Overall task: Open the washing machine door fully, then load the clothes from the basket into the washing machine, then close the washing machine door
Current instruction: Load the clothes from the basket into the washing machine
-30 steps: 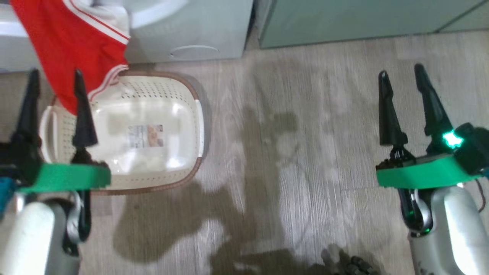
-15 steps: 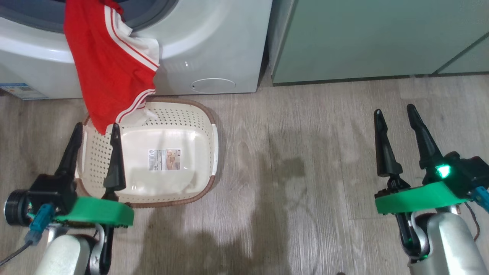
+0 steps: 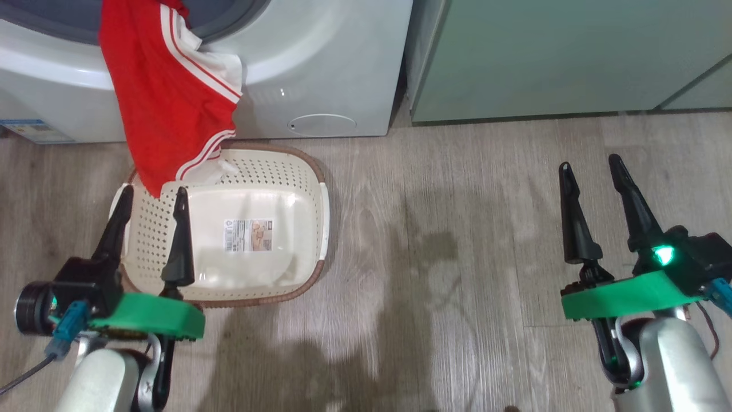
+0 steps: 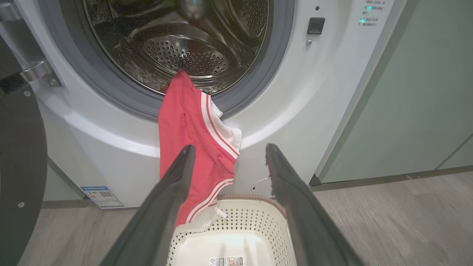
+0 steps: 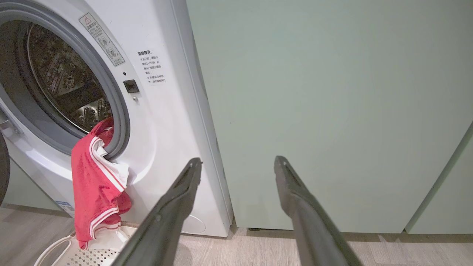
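Head view: washing machine [image 3: 320, 74] at 11-12 o'clock, pale green cabinet [image 3: 572, 57] just beside it at 1 o'clock. The washing machine door [image 4: 18, 166] is open: its black rim sits at 9 o'clock in the left wrist view, swung clear of the steel drum [image 4: 177, 44]. The clothes [image 3: 166, 103] are only partly in. The red garment is draped over the grey lip at the drum's 6 o'clock, top end just inside, the rest hanging down the white front. Its lower hem reaches the basket [image 3: 286, 171] rim at the basket's 11 o'clock corner. The basket stands on the wood-look floor [image 3: 457, 229] right in front of the machine, bottom bare with its label [image 3: 247, 236] showing. Left gripper [image 3: 155, 190] at 8 o'clock, above the basket's left side, fingers spread, gripping nothing. Right gripper [image 3: 589, 162] at 4 o'clock above the floor, well apart from the basket, fingers spread, gripping nothing; in its wrist view it faces the cabinet.
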Robot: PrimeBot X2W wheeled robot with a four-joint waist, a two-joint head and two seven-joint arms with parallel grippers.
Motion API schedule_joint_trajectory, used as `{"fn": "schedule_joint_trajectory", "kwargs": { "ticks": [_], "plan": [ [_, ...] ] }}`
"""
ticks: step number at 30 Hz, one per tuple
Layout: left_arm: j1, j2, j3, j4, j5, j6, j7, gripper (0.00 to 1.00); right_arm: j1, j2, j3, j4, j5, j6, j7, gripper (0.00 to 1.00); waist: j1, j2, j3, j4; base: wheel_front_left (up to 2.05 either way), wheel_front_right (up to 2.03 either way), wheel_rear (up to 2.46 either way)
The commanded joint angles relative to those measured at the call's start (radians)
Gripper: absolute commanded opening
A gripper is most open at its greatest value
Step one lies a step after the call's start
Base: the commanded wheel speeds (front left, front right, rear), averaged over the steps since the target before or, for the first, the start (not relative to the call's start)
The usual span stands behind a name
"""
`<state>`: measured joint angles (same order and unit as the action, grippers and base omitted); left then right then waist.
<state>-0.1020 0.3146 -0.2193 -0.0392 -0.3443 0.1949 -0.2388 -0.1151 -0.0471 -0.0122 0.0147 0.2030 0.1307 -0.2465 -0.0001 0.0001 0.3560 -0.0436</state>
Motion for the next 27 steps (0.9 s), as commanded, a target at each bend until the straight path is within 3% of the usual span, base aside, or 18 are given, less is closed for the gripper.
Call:
{"fn": "schedule_joint_trajectory", "kwargs": {
  "ticks": [1, 10, 20, 27],
  "plan": [
    [-0.04, 0.014, 0.037, -0.021, -0.01, -0.007, -0.003, 1.0, -0.004, -0.003, 0.023, -0.041, -0.003, 0.0, 0.002, 1.0, 0.0001, -0.0001, 0.012, 0.0, 0.0, 0.0, 0.0],
    [-0.203, 0.019, 0.021, 0.111, -0.051, -0.067, 0.061, 1.0, -0.04, -0.003, 0.037, -0.086, 0.002, 0.0, 0.005, 1.0, 0.0001, -0.0001, 0.135, -0.012, 0.0, 0.0, 0.0],
    [-0.557, 0.056, 0.055, 0.558, -0.134, -0.164, 0.163, 1.0, -0.128, -0.003, 0.1, -0.116, 0.026, 0.0, -0.008, 1.0, 0.0001, -0.0001, 0.354, -0.101, 0.0, 0.0, 0.0],
    [-0.711, 0.101, 0.084, 0.804, -0.143, -0.161, 0.163, 1.0, -0.155, -0.003, 0.118, -0.11, 0.063, 0.0, -0.015, 1.0, 0.0001, -0.0001, 0.412, -0.147, 0.0, 0.0, 0.0]
  ]
}}
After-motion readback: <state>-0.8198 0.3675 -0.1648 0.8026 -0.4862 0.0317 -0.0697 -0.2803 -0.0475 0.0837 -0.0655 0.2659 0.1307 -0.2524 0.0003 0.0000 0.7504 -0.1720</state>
